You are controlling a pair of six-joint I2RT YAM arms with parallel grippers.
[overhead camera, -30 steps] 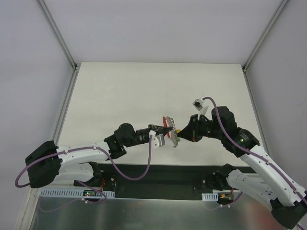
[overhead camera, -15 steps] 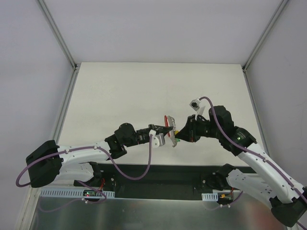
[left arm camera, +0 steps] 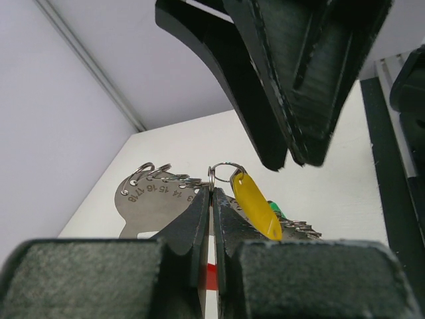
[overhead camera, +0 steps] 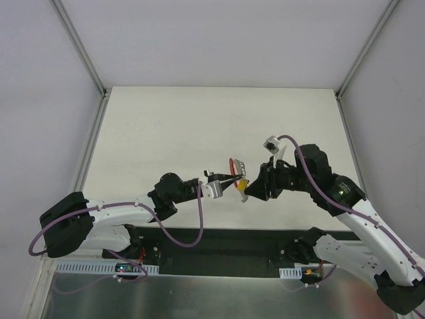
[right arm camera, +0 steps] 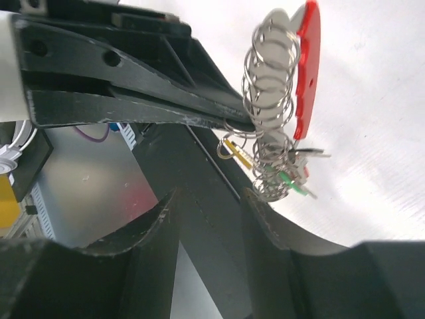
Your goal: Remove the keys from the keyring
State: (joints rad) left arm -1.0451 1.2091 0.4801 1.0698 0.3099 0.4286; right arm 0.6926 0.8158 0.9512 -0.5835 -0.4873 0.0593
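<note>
The keys (overhead camera: 238, 174) hang in mid-air above the table as a bunch with red, yellow and green covers. My left gripper (overhead camera: 228, 179) is shut on the thin keyring (left arm camera: 223, 172); beside its fingertips (left arm camera: 199, 211) hang a numbered metal tag (left arm camera: 151, 197), the yellow key (left arm camera: 256, 207) and a green one (left arm camera: 276, 210). My right gripper (overhead camera: 250, 192) stands open just right of the bunch, touching nothing. In the right wrist view its fingers (right arm camera: 275, 222) sit below the stacked rings (right arm camera: 268, 100), the red piece (right arm camera: 306, 73) and the yellow key (right arm camera: 236, 152).
The white table (overhead camera: 199, 126) lies under both arms, bounded by grey walls with metal rails (overhead camera: 86, 153) at its sides. A black strip (overhead camera: 226, 239) runs along the near edge by the arm bases.
My right gripper has gone from shut at the yellow key to open and has drawn back a little. The left gripper still pinches the ring, and the bunch has shifted slightly.
</note>
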